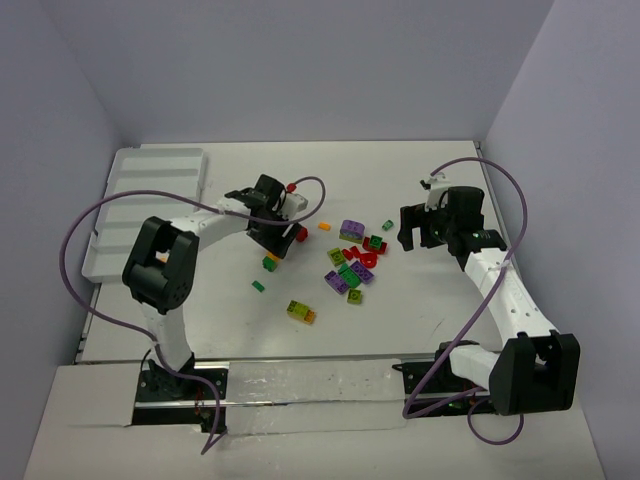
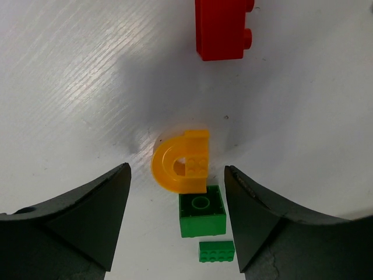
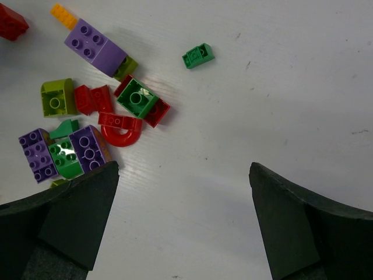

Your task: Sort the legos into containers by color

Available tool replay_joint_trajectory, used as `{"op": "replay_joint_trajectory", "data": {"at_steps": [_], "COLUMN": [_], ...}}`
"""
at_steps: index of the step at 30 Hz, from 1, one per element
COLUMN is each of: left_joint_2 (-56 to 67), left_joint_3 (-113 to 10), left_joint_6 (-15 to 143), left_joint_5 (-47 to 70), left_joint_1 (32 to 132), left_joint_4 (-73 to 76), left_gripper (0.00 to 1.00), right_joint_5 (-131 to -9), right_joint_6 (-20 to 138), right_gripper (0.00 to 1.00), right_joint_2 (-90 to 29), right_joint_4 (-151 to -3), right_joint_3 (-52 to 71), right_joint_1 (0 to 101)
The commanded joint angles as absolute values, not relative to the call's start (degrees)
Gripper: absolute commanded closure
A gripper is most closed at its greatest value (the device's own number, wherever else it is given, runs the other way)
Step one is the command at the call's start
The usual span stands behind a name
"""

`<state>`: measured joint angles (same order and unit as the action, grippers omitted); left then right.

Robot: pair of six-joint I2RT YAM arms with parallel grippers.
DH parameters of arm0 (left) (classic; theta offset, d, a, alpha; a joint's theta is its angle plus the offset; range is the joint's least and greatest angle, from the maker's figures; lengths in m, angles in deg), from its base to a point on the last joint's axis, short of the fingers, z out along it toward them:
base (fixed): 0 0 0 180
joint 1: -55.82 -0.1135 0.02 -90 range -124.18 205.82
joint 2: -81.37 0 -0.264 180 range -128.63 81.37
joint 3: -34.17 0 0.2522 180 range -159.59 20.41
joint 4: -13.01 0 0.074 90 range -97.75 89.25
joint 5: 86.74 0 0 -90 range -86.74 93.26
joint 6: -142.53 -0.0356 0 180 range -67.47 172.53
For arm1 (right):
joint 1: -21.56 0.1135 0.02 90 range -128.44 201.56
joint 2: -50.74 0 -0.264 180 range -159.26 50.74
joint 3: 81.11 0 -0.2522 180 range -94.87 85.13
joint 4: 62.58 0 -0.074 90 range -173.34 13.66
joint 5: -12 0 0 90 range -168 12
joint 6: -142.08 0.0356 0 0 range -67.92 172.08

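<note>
My left gripper (image 2: 176, 175) is open and hangs low over the table, its jaws on either side of an orange arch lego (image 2: 180, 169). A dark green brick (image 2: 202, 211) touches that arch, and a small green plate (image 2: 217, 251) lies just in front of it. A red brick (image 2: 220, 28) lies ahead. In the top view the left gripper (image 1: 272, 245) is at table centre-left. My right gripper (image 3: 183, 172) is open and empty over bare table, to the right of the main lego pile (image 3: 87, 122). The pile (image 1: 350, 265) holds purple, red, green and lime bricks. The white compartment tray (image 1: 150, 210) lies far left.
Loose pieces lie apart from the pile: a lime-yellow brick (image 1: 300, 311) near the front, a small orange piece (image 1: 325, 226), a small red piece (image 1: 291, 187) and a green brick (image 3: 198, 56). Grey walls close in the table on three sides. Purple cables loop off both arms.
</note>
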<state>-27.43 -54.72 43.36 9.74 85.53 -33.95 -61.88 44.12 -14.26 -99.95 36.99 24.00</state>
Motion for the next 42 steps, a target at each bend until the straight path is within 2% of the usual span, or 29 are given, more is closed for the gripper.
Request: {"op": "replay_joint_trajectory", "data": {"at_steps": [1,12,22,26,34,42], "left_joint_2": [-28.6,-31.0,-30.8,-29.8,-25.2,-11.9], "left_joint_3": [-55.2,-54.5,-56.7,-60.0,-68.0,-55.4], "left_joint_6": [44.2,45.0,44.9,44.2,44.6,43.9], "left_joint_5": [6.9,3.5,4.8,3.5,3.5,7.4], "left_joint_1": [87.0,88.0,88.0,87.3,77.9,62.2], "left_joint_4": [-31.2,-29.8,-31.0,-31.6,-36.4,-37.9], "left_gripper": [0.28,0.41,0.64,0.65,0.66,0.66], "right_joint_5": [-62.2,-62.7,-62.9,-63.1,-62.9,-62.2], "right_joint_6": [44.3,44.0,44.0,44.0,44.0,43.9], "right_gripper": [0.00,0.00,0.00,0.00,0.00,0.00], "right_joint_2": [-14.0,-13.8,-13.8,-13.7,-13.6,-13.1], "right_joint_4": [-98.0,-98.1,-98.0,-98.0,-98.0,-98.4], "right_joint_3": [35.1,35.4,35.5,35.6,35.5,35.3], "right_joint_1": [24.5,24.4,24.4,24.5,24.4,24.5]}}
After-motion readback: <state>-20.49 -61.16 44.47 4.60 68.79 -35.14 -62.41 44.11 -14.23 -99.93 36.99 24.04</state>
